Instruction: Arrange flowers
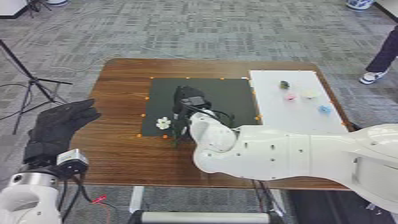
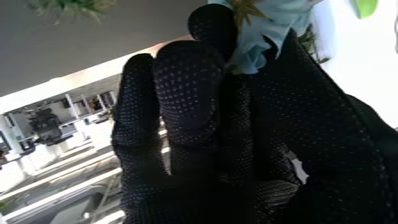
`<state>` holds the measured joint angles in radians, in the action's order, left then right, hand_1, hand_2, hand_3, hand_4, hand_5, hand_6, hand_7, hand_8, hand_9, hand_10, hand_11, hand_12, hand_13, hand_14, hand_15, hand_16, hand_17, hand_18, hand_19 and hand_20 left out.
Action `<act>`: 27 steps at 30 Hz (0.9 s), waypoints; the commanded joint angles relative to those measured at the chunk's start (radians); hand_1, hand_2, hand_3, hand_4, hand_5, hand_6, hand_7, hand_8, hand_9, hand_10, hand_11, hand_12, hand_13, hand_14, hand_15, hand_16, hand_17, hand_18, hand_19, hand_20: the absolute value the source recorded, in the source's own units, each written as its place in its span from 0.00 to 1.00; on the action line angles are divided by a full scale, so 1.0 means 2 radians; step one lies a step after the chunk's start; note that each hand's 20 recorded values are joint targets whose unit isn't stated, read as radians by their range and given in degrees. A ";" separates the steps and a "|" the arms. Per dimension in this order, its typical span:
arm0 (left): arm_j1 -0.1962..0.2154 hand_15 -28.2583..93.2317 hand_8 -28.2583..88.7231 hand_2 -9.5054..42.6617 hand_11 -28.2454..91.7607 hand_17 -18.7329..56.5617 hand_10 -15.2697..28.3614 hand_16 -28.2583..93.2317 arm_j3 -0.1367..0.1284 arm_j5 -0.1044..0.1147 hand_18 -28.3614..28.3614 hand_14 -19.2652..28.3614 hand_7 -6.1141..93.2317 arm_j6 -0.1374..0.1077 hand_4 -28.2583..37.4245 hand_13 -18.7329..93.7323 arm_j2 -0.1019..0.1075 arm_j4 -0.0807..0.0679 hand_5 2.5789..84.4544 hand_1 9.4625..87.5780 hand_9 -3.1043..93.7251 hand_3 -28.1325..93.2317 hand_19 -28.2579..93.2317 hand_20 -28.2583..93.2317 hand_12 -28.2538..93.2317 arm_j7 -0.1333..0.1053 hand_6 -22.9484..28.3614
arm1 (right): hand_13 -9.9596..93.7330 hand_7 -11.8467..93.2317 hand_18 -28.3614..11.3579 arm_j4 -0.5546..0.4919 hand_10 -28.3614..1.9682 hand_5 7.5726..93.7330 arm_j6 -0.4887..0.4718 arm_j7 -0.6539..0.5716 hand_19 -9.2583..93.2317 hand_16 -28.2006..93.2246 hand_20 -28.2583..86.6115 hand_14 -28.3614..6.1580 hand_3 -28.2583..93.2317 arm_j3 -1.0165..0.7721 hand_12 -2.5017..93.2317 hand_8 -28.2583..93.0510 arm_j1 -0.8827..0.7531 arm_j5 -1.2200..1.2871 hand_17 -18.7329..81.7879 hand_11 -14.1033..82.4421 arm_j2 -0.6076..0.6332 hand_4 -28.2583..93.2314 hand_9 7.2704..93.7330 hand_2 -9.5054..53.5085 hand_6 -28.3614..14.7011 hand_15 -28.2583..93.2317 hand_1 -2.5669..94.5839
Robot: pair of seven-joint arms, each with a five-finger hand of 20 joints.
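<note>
Over the dark mat (image 1: 233,95), the right hand (image 1: 192,98) is stretched out near the middle of the table. The right wrist view has a light blue flower (image 2: 269,36) at the tips of this right hand (image 2: 191,90), pinched between thumb and fingers. A white flower (image 1: 163,123) lies at the mat's near left. On the white sheet (image 1: 284,117) are a pink flower (image 1: 290,96), a cream flower (image 1: 309,94), a blue flower (image 1: 325,109) and a dark green piece (image 1: 284,85). Beside the table's left edge, the left hand (image 1: 64,120) is nearly closed and holds nothing.
The brown table (image 1: 120,107) shows bare wood left of the mat. Small orange marks line the mat and sheet. A black tripod (image 1: 34,77) stands on the floor at the left. The white right arm (image 1: 284,152) spans the table's near right part.
</note>
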<state>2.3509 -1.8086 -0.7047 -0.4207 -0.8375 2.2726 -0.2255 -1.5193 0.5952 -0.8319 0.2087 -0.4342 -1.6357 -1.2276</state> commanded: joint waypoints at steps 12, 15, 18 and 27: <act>-0.003 0.69 0.15 0.17 0.55 0.18 0.82 0.16 -0.001 -0.001 0.81 0.90 0.22 0.020 0.08 0.46 -0.001 -0.010 0.66 0.18 0.52 0.96 0.59 0.34 0.34 -0.002 0.70 | 0.83 0.47 0.22 0.016 0.74 0.72 0.075 0.007 0.99 0.44 0.23 0.70 0.83 0.016 0.40 0.15 0.026 0.038 0.50 0.31 -0.027 0.00 0.89 0.01 0.67 0.72 0.58; -0.004 0.69 0.15 0.17 0.55 0.18 0.82 0.16 0.001 -0.001 0.81 0.90 0.22 0.014 0.08 0.46 0.000 -0.008 0.66 0.18 0.52 0.96 0.59 0.34 0.34 0.001 0.70 | 0.81 0.46 0.22 0.009 0.69 0.68 0.069 0.017 0.99 0.41 0.22 0.68 0.83 0.011 0.34 0.14 0.024 0.043 0.49 0.33 -0.023 0.00 0.84 0.00 0.65 0.73 0.54; -0.002 0.69 0.15 0.17 0.55 0.18 0.82 0.16 0.001 0.002 0.81 0.90 0.22 0.012 0.08 0.46 0.001 -0.008 0.66 0.18 0.52 0.96 0.58 0.34 0.34 -0.002 0.70 | 0.81 0.41 0.21 0.006 0.62 0.65 0.067 0.014 0.99 0.39 0.22 0.66 0.83 0.009 0.28 0.15 0.025 0.037 0.48 0.38 -0.023 0.00 0.80 0.00 0.65 0.74 0.51; 0.003 0.69 0.15 0.18 0.55 0.18 0.82 0.16 -0.001 0.007 0.81 0.90 0.22 0.017 0.08 0.46 0.001 -0.012 0.66 0.18 0.52 0.96 0.58 0.34 0.34 -0.014 0.71 | 0.80 0.39 0.20 0.009 0.58 0.65 0.063 0.010 0.99 0.39 0.22 0.65 0.84 0.012 0.24 0.15 0.031 0.046 0.47 0.40 -0.025 0.00 0.78 0.00 0.65 0.74 0.49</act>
<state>2.3332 -1.7947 -0.7066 -0.4016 -0.8297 2.2565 -0.2261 -1.4967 0.7245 -0.8156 0.2395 -0.3961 -1.5451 -1.2699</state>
